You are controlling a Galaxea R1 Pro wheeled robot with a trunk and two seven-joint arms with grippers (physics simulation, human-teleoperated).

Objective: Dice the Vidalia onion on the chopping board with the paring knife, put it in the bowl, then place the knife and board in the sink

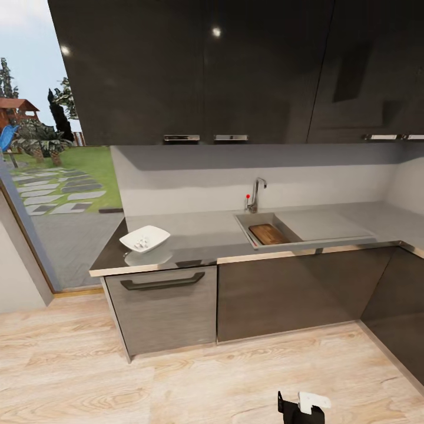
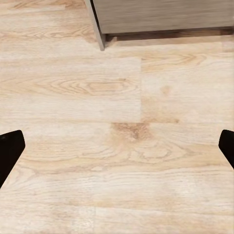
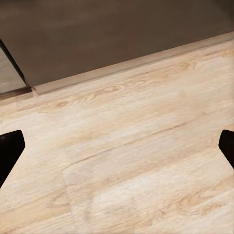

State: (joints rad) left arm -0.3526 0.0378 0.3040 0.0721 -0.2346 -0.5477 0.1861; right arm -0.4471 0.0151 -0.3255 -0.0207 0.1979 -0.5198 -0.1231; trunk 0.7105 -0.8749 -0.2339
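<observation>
Now the chopping board [image 1: 269, 234] lies inside the sink [image 1: 250, 221], and the white bowl [image 1: 145, 239] with small pale pieces stands on the countertop [image 1: 200, 238] well to the left. Both grippers, left [image 2: 117, 148] and right [image 3: 117, 148], hang wide open over the wooden floor [image 1: 194, 377].

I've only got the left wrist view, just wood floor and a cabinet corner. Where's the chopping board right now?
Observer: In the head view, the chopping board lies inside the sink basin.
Operator: And the bowl, where is it?
Observer: The bowl sits on the countertop, off to the left of the sink, with small white pieces in it.
</observation>
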